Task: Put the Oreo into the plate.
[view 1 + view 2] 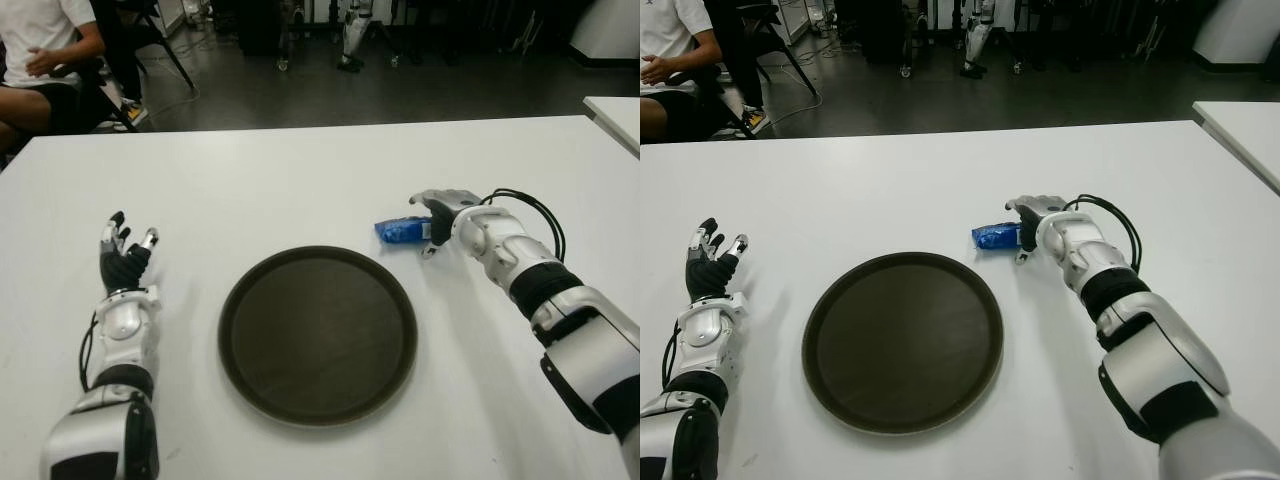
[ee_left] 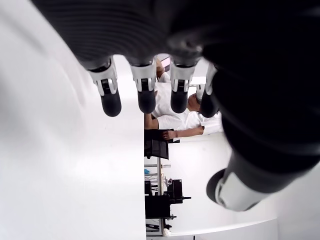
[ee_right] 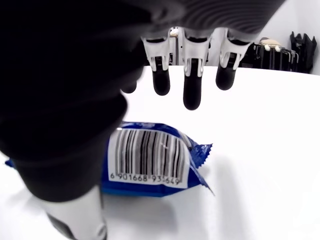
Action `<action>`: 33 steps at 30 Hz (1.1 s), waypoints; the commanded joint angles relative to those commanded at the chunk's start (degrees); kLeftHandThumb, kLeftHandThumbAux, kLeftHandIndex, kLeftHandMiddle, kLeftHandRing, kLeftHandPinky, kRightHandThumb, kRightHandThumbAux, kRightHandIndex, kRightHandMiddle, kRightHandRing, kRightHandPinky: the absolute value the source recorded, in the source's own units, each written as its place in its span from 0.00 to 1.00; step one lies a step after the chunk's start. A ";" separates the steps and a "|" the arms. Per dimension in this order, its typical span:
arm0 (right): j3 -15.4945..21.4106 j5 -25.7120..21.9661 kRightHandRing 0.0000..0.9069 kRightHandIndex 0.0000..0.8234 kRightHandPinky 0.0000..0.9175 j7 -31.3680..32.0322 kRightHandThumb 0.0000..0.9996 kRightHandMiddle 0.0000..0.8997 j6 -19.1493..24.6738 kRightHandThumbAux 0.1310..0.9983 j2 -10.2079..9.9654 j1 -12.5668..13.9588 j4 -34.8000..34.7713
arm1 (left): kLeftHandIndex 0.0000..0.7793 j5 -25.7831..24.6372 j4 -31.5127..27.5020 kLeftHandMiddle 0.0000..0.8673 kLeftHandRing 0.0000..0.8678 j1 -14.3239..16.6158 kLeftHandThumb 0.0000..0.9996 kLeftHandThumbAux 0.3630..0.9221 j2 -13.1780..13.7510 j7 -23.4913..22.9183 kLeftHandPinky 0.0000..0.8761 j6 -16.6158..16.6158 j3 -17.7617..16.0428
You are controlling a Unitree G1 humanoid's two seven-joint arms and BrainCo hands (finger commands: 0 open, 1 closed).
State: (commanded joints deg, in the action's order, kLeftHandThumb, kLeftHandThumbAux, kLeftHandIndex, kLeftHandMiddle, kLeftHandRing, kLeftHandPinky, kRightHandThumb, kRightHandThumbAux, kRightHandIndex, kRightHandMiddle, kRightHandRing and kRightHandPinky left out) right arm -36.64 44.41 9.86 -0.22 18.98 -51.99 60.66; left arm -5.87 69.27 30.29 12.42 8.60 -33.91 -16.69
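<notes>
The Oreo is a small blue packet lying flat on the white table, just beyond the right rim of the round dark plate, which holds nothing. My right hand is at the packet's right end. In the right wrist view the fingers reach out straight above the Oreo with a gap under them, and the thumb is beside it. The hand is open and not closed on the packet. My left hand shows left of the plate, fingers spread, holding nothing.
A person in a white shirt sits beyond the table's far left corner, beside dark chairs. A second white table stands at the right. Bare tabletop lies between the plate and each hand.
</notes>
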 joint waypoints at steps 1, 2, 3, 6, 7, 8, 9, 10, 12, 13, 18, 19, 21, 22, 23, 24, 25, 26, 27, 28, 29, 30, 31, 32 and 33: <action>0.09 -0.19 0.16 0.14 0.13 0.88 0.00 0.13 -0.16 0.84 0.03 -0.11 0.01 | 0.00 0.01 0.01 0.02 0.00 -0.01 0.00 0.72 -0.02 -0.05 0.01 -0.08 0.01; 0.17 -0.32 0.16 0.15 0.13 1.52 0.00 0.14 -0.27 0.84 0.05 -0.18 0.02 | 0.00 0.01 0.03 0.02 0.00 -0.01 0.00 0.73 -0.03 -0.09 0.01 -0.13 0.01; 0.25 -0.38 0.16 0.16 0.12 1.91 0.00 0.14 -0.34 0.84 0.05 -0.22 0.03 | 0.00 0.00 0.04 0.02 0.00 -0.01 0.00 0.73 -0.03 -0.12 0.01 -0.17 0.00; 0.44 -0.62 0.16 0.17 0.11 3.82 0.00 0.14 -0.25 0.85 0.01 -0.43 -0.31 | 0.00 0.06 0.10 0.01 0.00 0.02 0.00 0.72 0.01 -0.11 0.01 -0.08 0.04; 0.50 -0.67 0.16 0.16 0.11 4.33 0.00 0.14 -0.20 0.85 0.00 -0.48 -0.43 | 0.00 0.08 0.12 0.01 0.00 0.03 0.00 0.72 0.02 -0.10 0.01 -0.05 0.05; 0.55 -0.68 0.16 0.16 0.10 4.65 0.00 0.14 -0.17 0.85 0.00 -0.49 -0.52 | 0.00 0.09 0.13 0.01 0.00 0.04 0.00 0.71 0.03 -0.10 0.01 -0.03 0.06; 0.40 -0.51 0.16 0.16 0.10 5.25 0.00 0.14 -0.10 0.85 -0.06 -0.71 -0.46 | 0.00 0.13 0.12 0.00 0.00 0.03 0.00 0.70 0.05 -0.13 0.01 -0.07 0.10; 0.29 -0.38 0.15 0.16 0.10 5.73 0.00 0.14 -0.05 0.85 -0.09 -0.87 -0.43 | 0.00 0.16 0.12 0.00 0.00 0.02 0.00 0.70 0.06 -0.16 0.01 -0.10 0.13; 0.19 -0.19 0.14 0.14 0.09 6.24 0.00 0.13 -0.09 0.84 -0.10 -1.00 -0.37 | 0.00 0.16 0.10 0.00 0.00 0.00 0.00 0.71 0.06 -0.17 0.01 -0.13 0.14; 0.20 -0.15 0.14 0.14 0.09 6.28 0.00 0.13 -0.16 0.84 -0.07 -0.97 -0.36 | 0.00 0.14 0.09 0.00 0.00 -0.01 0.00 0.71 0.05 -0.15 0.01 -0.13 0.12; 1.14 -1.10 0.12 0.14 0.07 6.93 0.00 0.12 -0.74 0.84 -0.20 -1.05 -0.25 | 0.00 0.18 0.15 0.01 0.00 0.06 0.00 0.75 0.23 -0.36 0.01 0.37 0.21; 1.44 -1.38 0.12 0.14 0.06 6.81 0.00 0.12 -1.00 0.84 -0.18 -0.95 -0.33 | 0.00 0.15 0.13 0.01 0.00 0.07 0.00 0.75 0.25 -0.50 0.01 0.49 0.22; 1.78 -1.61 0.11 0.13 0.05 6.64 0.00 0.12 -1.30 0.83 -0.15 -0.83 -0.41 | 0.00 0.11 0.10 0.01 0.00 0.08 0.00 0.75 0.28 -0.65 0.01 0.60 0.22; 1.99 -1.77 0.11 0.13 0.04 6.46 0.00 0.12 -1.42 0.82 -0.15 -0.80 -0.45 | 0.00 0.09 0.08 0.01 0.00 0.07 0.00 0.75 0.28 -0.74 0.00 0.64 0.23; 2.11 -1.85 0.11 0.13 0.04 6.35 0.00 0.12 -1.47 0.82 -0.15 -0.79 -0.46 | 0.00 0.08 0.06 0.01 0.00 0.07 0.00 0.74 0.29 -0.80 0.00 0.65 0.23; 2.20 -1.89 0.10 0.12 0.03 6.27 0.00 0.12 -1.53 0.81 -0.15 -0.79 -0.46 | 0.00 0.08 0.05 0.01 0.00 0.07 0.00 0.74 0.29 -0.84 0.00 0.66 0.23; 2.31 -1.99 0.10 0.12 0.03 6.35 0.00 0.11 -1.80 0.80 -0.12 -0.91 -0.37 | 0.00 0.09 0.00 0.01 0.00 0.06 0.00 0.74 0.26 -0.83 0.00 0.68 0.24; 2.38 -2.03 0.10 0.12 0.02 6.44 0.00 0.11 -2.00 0.80 -0.10 -1.00 -0.30 | 0.00 0.10 -0.03 0.01 0.00 0.05 0.00 0.74 0.24 -0.81 0.00 0.69 0.25; 2.31 -1.97 0.10 0.12 0.02 6.62 0.00 0.11 -2.42 0.79 -0.05 -1.28 -0.12 | 0.00 0.12 -0.05 0.02 0.00 0.05 0.00 0.74 0.22 -0.75 0.00 0.70 0.26; 2.27 -1.90 0.09 0.11 0.01 6.73 0.00 0.11 -2.71 0.79 -0.03 -1.48 0.01 | 0.00 0.13 -0.06 0.01 0.00 0.04 0.00 0.74 0.21 -0.71 0.00 0.71 0.27; 2.16 -1.75 0.09 0.11 0.01 6.58 0.00 0.11 -3.21 0.79 0.02 -1.67 0.23 | 0.00 0.14 -0.02 0.01 0.00 0.05 0.00 0.74 0.22 -0.67 0.00 0.73 0.28; 2.12 -1.67 0.08 0.11 0.01 6.29 0.00 0.11 -3.91 0.78 0.07 -1.95 0.68 | 0.00 0.07 0.38 0.01 0.00 0.13 0.00 0.75 0.41 -0.81 0.00 0.96 0.17; 2.11 -1.63 0.08 0.10 0.00 6.05 0.00 0.11 -4.40 0.78 0.09 -2.12 1.04 | 0.00 0.01 0.67 0.01 0.00 0.19 0.00 0.76 0.55 -0.93 0.00 1.12 0.09; 2.12 -1.61 0.08 0.10 0.00 5.89 0.00 0.11 -4.75 0.78 0.09 -2.25 1.32 | 0.00 -0.03 0.86 0.01 0.00 0.23 0.00 0.76 0.64 -1.01 0.00 1.23 0.04; 2.19 -1.66 0.08 0.10 0.00 5.77 0.00 0.11 -5.05 0.78 0.03 -2.46 1.69 | 0.00 -0.12 1.15 0.00 0.00 0.32 0.00 0.77 0.81 -1.14 0.00 1.46 -0.08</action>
State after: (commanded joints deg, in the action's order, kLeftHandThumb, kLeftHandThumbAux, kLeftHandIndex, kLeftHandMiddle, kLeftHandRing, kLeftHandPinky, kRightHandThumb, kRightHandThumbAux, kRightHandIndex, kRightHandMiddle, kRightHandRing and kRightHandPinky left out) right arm -34.45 42.75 15.64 -5.27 19.00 -54.45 62.35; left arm -5.99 70.42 30.61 13.22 7.46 -32.46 -16.76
